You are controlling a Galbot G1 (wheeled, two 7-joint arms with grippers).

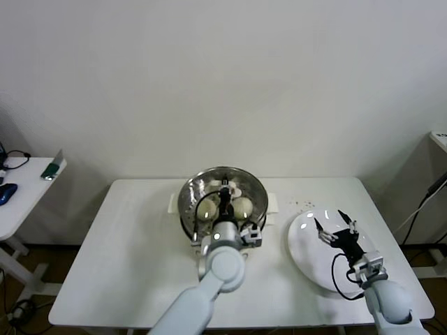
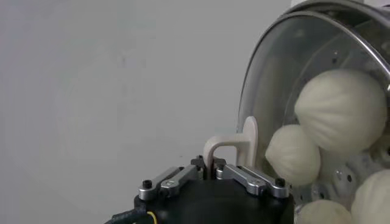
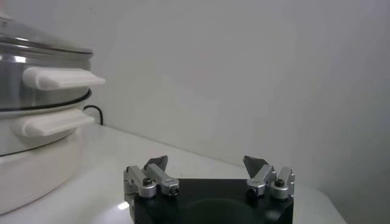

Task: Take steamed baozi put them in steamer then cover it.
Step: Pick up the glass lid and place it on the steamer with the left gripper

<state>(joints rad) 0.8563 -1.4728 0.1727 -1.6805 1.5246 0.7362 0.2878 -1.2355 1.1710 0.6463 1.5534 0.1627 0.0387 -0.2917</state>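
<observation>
Steamer near the table's far edge, at roughly 12 o'clock from the robot: shiny steel basket on a white pot base, side handle at its 9 o'clock and another at 3 o'clock. Cover in place over the basket, glass dome and metal rim lined up with the basket's rim. Steamed baozi visible through the glass, cream-white and pleated, one toward 4 o'clock inside the basket, another toward 8 o'clock, more partly hidden behind the arm.

Left gripper directly above the cover's centre, reaching in from 6 o'clock, jaws pressed onto the cover's cream bar handle. From the left wrist view, that handle pinched between the two metal fingers, with the cover off to the right and baozi behind the glass, resting on the perforated bottom.

Right gripper at about 3 o'clock from the steamer, well apart from it, hovering over the white plate, jaws spread wide and holding nothing. Plate bare where visible, lying near the table's right edge. From the right wrist view, right gripper with both black fingertips far apart, steamer off to one side with its two stacked white side handles and the cover's rim on top.

A second white table at 9 o'clock, beyond the main one, carrying a blue mouse.
</observation>
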